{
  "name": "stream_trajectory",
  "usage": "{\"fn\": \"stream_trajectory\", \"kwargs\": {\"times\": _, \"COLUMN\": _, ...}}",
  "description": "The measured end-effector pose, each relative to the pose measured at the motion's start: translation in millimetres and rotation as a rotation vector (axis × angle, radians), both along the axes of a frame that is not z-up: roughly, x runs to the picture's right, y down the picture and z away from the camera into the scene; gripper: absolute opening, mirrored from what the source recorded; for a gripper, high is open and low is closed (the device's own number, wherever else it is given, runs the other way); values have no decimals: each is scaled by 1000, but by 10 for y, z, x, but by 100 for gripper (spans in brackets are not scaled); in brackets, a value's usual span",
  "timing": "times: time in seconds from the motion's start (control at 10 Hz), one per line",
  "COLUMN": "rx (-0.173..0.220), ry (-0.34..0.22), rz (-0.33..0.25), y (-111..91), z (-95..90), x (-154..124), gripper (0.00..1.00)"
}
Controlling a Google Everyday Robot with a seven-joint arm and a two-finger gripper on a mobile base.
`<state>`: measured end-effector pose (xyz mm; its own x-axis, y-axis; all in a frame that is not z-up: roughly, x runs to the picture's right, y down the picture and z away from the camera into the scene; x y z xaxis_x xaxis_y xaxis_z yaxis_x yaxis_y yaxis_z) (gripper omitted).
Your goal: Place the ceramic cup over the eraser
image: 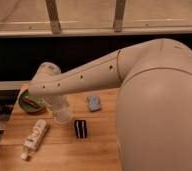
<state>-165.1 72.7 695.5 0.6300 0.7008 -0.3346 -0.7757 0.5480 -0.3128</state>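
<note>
The white ceramic cup (pixel 63 117) hangs at the end of my arm, just above the wooden table (pixel 104 150). My gripper (pixel 59 109) is shut on it and mostly hidden behind the wrist. The eraser (pixel 80 128), a small black upright block with white stripes, stands on the table just right of and below the cup, apart from it.
A light-blue pad (pixel 94 103) lies behind the eraser. A white-and-tan tube packet (pixel 34 138) lies at the front left. A green bowl (pixel 28 103) sits at the table's back left. My large white arm (pixel 154 110) fills the right side.
</note>
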Motion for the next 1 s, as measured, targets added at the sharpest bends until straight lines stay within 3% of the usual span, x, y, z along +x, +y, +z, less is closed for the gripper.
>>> {"fn": "stream_trajectory", "kwargs": {"times": 0.3, "rx": 42, "ry": 80, "rz": 90, "y": -607, "z": -244, "x": 307, "gripper": 0}}
{"fn": "stream_trajectory", "kwargs": {"times": 0.5, "rx": 63, "ry": 126, "rz": 159, "y": -887, "z": -431, "x": 542, "gripper": 0}}
{"fn": "stream_trajectory", "kwargs": {"times": 0.7, "rx": 64, "ry": 172, "rz": 228, "y": -978, "z": -608, "x": 881, "gripper": 0}}
{"fn": "stream_trajectory", "kwargs": {"times": 1.0, "rx": 27, "ry": 203, "rz": 310, "y": -862, "z": -693, "x": 1303, "gripper": 0}}
